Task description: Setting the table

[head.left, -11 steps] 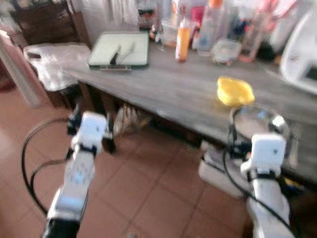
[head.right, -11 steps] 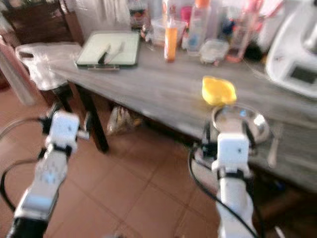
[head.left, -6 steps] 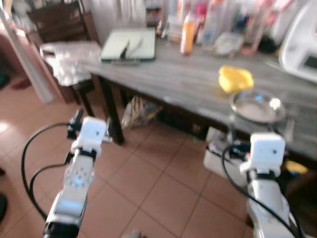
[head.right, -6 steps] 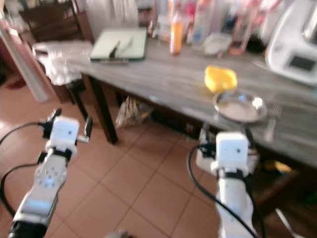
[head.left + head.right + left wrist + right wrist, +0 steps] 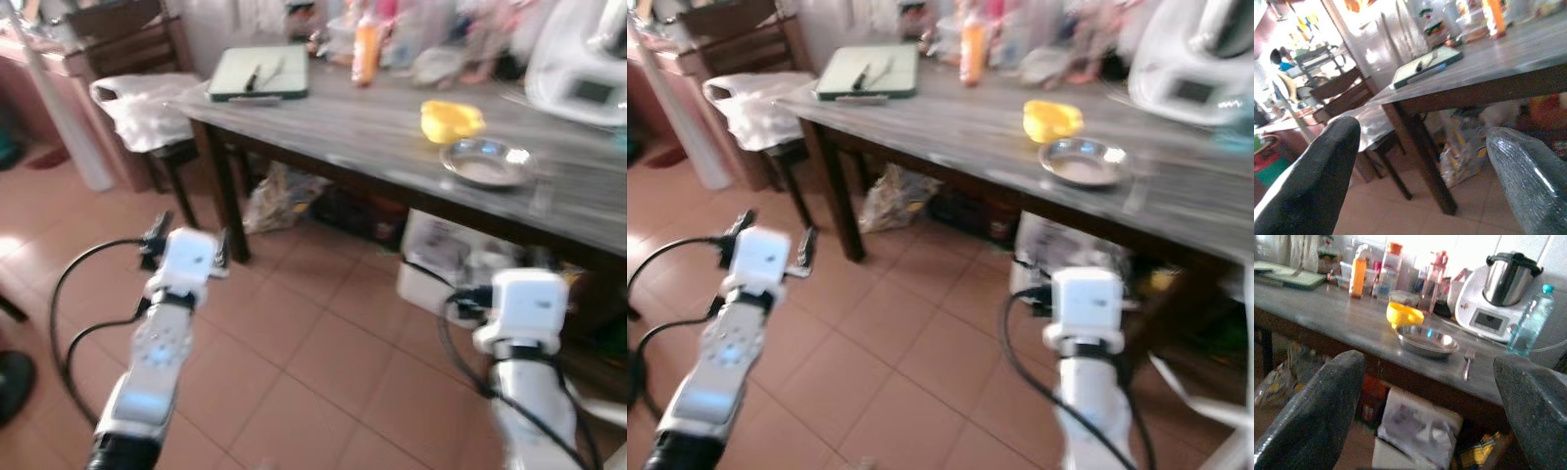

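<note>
A long grey table [image 5: 950,113] carries a steel plate [image 5: 1083,162] beside a yellow bowl [image 5: 1051,119]. The right wrist view adds a fork [image 5: 1467,363] just past the plate. Both the left gripper [image 5: 1420,171] and right gripper [image 5: 1425,401] hang over the floor, fingers apart, empty.

The long grey tabletop [image 5: 950,117] holds a shiny metal bowl [image 5: 1427,341] with a yellow bowl [image 5: 1404,314] just behind it. A fork [image 5: 1467,362] lies beside the metal bowl. A green tray [image 5: 869,71] sits at the far end, near an orange bottle [image 5: 1357,277].
</note>
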{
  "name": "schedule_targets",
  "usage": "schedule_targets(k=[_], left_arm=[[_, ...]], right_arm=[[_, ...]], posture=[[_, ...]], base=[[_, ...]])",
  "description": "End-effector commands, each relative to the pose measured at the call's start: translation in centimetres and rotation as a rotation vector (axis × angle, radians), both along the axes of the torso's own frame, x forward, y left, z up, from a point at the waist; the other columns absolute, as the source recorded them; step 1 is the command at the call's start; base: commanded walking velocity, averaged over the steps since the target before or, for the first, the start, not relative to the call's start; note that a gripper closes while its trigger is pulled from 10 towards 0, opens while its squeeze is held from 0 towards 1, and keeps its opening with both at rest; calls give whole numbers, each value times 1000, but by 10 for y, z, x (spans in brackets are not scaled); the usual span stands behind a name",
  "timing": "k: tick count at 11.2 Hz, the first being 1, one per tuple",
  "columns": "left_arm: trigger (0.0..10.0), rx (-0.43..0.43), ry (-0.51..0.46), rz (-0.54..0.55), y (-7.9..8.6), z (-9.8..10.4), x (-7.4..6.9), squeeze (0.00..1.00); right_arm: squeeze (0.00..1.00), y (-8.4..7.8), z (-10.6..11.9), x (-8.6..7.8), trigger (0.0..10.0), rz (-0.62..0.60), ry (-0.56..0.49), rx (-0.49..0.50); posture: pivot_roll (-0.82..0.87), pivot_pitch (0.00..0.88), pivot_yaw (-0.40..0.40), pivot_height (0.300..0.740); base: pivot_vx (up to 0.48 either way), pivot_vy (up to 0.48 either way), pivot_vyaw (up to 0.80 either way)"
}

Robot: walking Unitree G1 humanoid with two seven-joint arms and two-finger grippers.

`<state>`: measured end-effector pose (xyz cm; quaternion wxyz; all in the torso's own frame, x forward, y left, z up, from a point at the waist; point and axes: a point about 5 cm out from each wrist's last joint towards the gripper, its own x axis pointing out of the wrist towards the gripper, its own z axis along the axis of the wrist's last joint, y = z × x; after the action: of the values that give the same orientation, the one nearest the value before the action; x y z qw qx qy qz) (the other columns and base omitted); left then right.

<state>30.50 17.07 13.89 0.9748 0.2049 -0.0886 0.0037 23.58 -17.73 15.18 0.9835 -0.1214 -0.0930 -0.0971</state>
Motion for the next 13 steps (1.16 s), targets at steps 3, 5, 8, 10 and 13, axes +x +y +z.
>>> schedule_targets(k=[3, 5, 8, 10, 13], left_arm=[[10000, -1, -1, -20, 1, 0, 3, 0], [10000, -39, -4, -114, -9, 5, 5, 0], [10000, -102, -11, -180, -19, 16, 9, 0], [10000, -115, -26, -190, -23, 19, 11, 0], [10000, -237, 20, -253, -30, 19, 14, 0]], right_arm=[[0, 2, 5, -1, 10000, 3, -22, 6], [0, 1, 9, -1, 10000, -1, -32, -2], [0, 1, 11, -3, 10000, -6, -39, -16], [0, -1, 12, -6, 10000, -12, -39, -20], [0, -7, 10, -14, 10000, -44, -14, -28]], posture=[[133, 55, 32, 740], [125, 55, 33, 740], [116, 58, 34, 740], [107, 56, 36, 740], [88, 58, 23, 740]], base=[[-301, 0, 0], [0, 0, 0], [0, 0, 0], [0, 0, 0], [0, 0, -267]])
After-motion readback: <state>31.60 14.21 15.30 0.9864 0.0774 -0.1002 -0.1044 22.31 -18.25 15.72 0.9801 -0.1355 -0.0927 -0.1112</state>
